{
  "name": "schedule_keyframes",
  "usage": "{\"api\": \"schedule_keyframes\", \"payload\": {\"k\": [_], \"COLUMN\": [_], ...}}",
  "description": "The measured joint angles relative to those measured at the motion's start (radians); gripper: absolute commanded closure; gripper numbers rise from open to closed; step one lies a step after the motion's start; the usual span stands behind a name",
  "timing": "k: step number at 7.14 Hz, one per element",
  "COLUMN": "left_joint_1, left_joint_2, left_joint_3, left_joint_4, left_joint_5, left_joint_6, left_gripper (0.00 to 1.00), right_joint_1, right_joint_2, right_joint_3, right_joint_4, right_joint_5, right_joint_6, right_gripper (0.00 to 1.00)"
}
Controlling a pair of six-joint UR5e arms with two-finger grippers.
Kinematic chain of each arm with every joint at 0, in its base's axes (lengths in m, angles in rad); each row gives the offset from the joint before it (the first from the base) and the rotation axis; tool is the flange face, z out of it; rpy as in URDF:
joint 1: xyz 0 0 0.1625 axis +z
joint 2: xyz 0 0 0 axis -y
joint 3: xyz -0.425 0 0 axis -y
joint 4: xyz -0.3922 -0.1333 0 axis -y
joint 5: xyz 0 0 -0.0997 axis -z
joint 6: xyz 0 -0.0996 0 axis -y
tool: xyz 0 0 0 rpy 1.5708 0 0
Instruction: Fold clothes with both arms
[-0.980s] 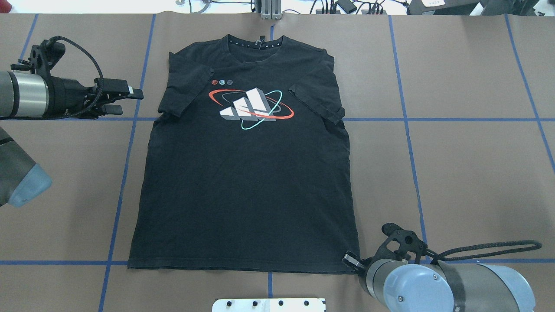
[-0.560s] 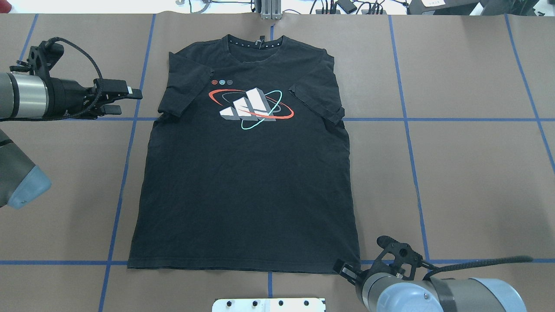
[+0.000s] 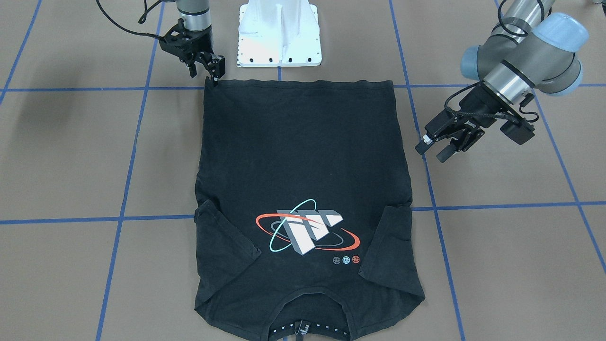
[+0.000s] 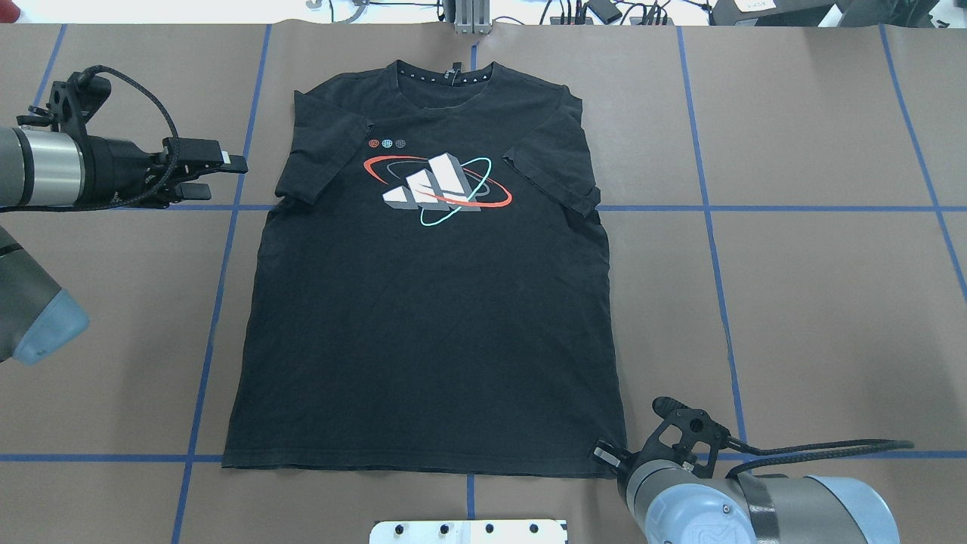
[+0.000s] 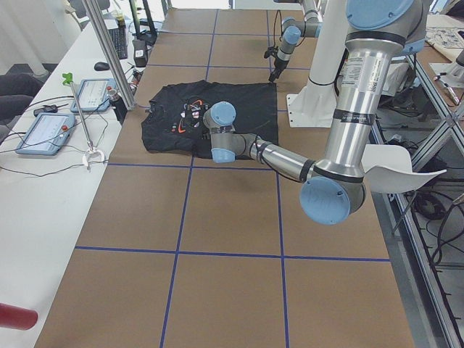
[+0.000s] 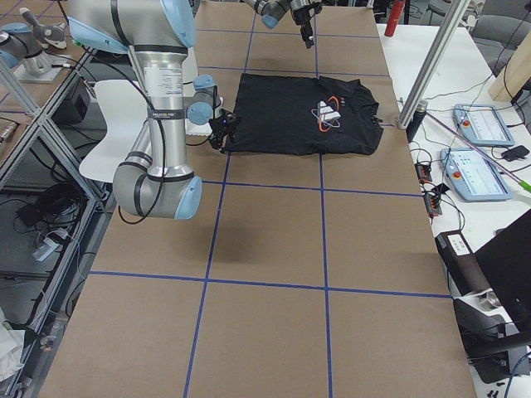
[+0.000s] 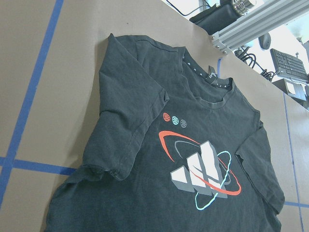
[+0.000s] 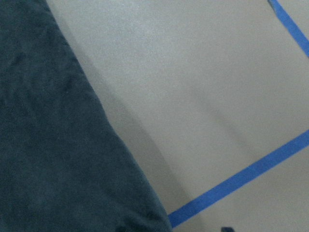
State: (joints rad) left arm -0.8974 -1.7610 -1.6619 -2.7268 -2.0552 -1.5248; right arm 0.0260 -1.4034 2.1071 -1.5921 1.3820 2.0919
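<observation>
Now black T-shirt (image 4: pixel 423 317) lies flat, logo (image 4: pixel 438 189) up.

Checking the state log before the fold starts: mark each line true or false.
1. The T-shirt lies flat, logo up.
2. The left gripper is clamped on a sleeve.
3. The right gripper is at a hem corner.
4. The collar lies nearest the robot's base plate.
1. True. The T-shirt lies spread flat with its logo facing up.
2. False. The left gripper is open and off the cloth, beside the sleeve.
3. True. The right gripper is at the corner of the hem.
4. False. The hem lies nearest the base plate; the collar is at the far side.
</observation>
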Motion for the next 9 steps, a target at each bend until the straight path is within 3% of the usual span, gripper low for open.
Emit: {"api": "schedule_keyframes", "payload": {"k": [3,4,6,7,9], "left_joint_1": [0.001,0.001,0.001,0.001,0.001], "left_joint_2": [0.0,0.0,0.0,0.0,0.0], "left_joint_3": [0.002,0.003,0.004,0.005,0.006], "left_joint_4": [0.0,0.0,0.001,0.001,0.002], "left_joint_5": [0.0,0.001,0.001,0.001,0.001], "left_joint_6": [0.0,0.0,0.0,0.0,0.0], "left_gripper": [0.01,0.01,0.01,0.01,0.01], "right_joint_1": [-0.016,-0.017,-0.018,-0.018,-0.018], "right_joint_2": [0.003,0.006,0.01,0.01,0.01], "right_joint_3": [-0.011,-0.011,-0.012,-0.012,-0.007], "right_joint_4": [0.0,0.0,0.0,0.0,0.0], "right_joint_5": [-0.019,-0.021,-0.021,-0.021,-0.02], "right_joint_6": [0.0,0.0,0.0,0.0,0.0], "right_gripper": [0.38,0.46,0.85,1.0,1.0]}}
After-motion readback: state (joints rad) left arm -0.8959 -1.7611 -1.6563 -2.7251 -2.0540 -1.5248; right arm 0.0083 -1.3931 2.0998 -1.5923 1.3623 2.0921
